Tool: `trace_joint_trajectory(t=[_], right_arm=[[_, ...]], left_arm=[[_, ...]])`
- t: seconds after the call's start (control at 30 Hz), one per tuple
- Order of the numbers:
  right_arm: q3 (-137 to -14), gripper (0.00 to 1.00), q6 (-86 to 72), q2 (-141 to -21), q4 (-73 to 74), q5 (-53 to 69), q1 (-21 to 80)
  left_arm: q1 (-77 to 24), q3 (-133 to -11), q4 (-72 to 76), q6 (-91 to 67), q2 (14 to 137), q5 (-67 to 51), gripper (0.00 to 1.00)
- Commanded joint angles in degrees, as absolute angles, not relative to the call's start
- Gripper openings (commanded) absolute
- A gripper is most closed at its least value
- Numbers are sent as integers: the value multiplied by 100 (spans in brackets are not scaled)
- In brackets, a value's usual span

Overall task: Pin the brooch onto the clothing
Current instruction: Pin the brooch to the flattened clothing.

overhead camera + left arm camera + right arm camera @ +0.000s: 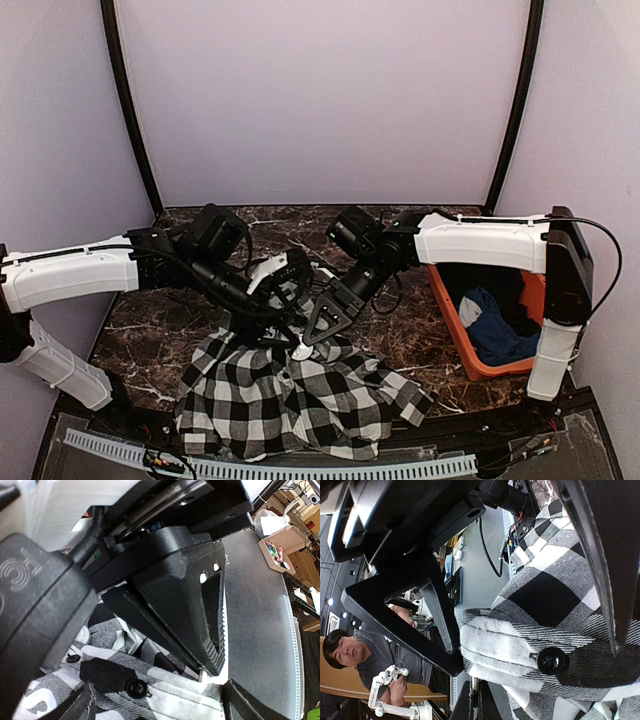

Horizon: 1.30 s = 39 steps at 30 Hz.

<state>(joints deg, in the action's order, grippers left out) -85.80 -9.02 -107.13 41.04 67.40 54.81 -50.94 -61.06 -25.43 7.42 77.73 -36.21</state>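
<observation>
The clothing, a black-and-white checked shirt, lies crumpled at the near middle of the table. Both grippers meet over its upper edge. My left gripper is open, and its fingertips straddle the buttoned placket with a black button. My right gripper is shut, and a thin metal piece of the brooch shows between its tips. A white check of the cloth shows at the shirt's edge. In the right wrist view the white fold of the clothing lies just beyond my right gripper.
An orange bin at the right holds a dark blue garment. The table top is dark marble. A white slotted rail runs along the near edge. A person sits beyond the table.
</observation>
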Motion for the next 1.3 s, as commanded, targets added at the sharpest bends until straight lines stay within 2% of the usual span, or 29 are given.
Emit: trace_joint_trajectory(t=[0.0, 0.87, 1.27], right_arm=[[-8534, 0, -826, -10574, 4050, 6864, 5528], [-8595, 0, -949, -10581, 4067, 6794, 5524], [-8670, 0, -1002, -10627, 4102, 6757, 5515]], left_arm=[[-5065, -6264, -2664, 789, 7862, -3732, 86], [-5071, -6466, -3047, 868, 8133, -3257, 76], [-5325, -6620, -3380, 1065, 8237, -2789, 76]])
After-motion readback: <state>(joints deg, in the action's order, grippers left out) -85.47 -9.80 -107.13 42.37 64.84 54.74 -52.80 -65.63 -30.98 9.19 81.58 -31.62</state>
